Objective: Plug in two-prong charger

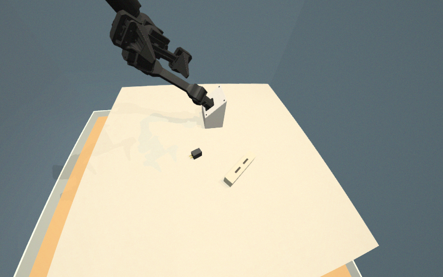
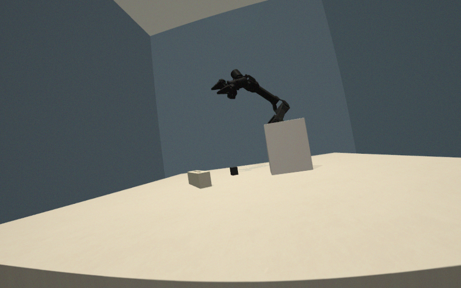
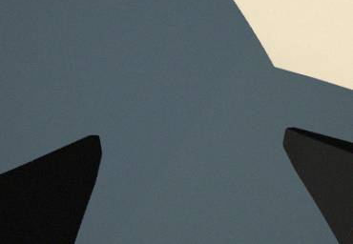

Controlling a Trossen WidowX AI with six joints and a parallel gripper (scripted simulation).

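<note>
Blue-grey walls stand behind a cream counter (image 1: 181, 224) whose left edge overhangs an orange, grey-rimmed surface (image 1: 61, 206). Near the far edge a white pedestal (image 1: 215, 111) carries the black arm (image 1: 178, 81), which reaches up and out over the counter's far left part. Its tool (image 2: 219, 88) hangs high in the air, well above everything, fingers spread wide with nothing between them. The two-prong charger (image 1: 196, 153) lies on its side near the counter's middle, prongs pointing left in the top view. The power strip (image 1: 239, 168) lies flat, well apart to the charger's right, slots up. Broad bare counter stretches from both toward the near edge.
</note>
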